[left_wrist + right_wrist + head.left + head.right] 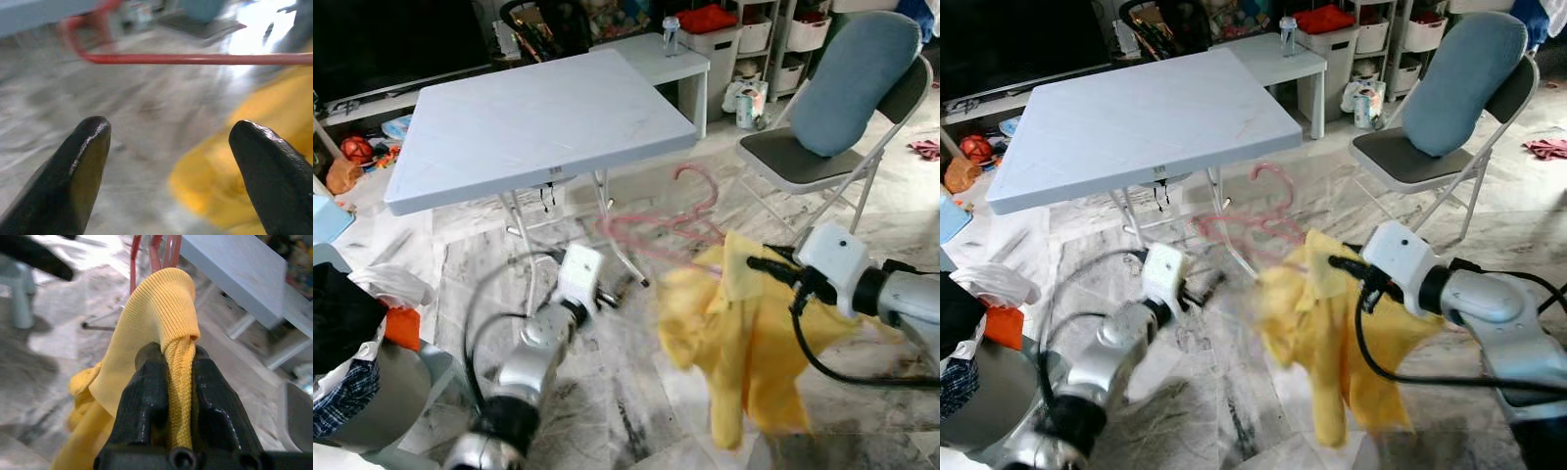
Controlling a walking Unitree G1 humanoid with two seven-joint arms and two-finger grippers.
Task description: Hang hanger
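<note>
A pink hanger hangs blurred in the air in front of the table, its hook pointing up. A yellow shirt droops from my right gripper toward the floor. My right gripper is shut on a fold of the shirt's ribbed collar, just right of the hanger. My left gripper is open, low and to the left of the shirt, with nothing between its fingers. In the left wrist view the hanger's bar runs beyond the fingertips, apart from them.
A white folding table stands behind the hanger, its legs close by. A folding chair with a blue cushion is at the back right. A bin of clothes sits at the lower left. The floor is marble.
</note>
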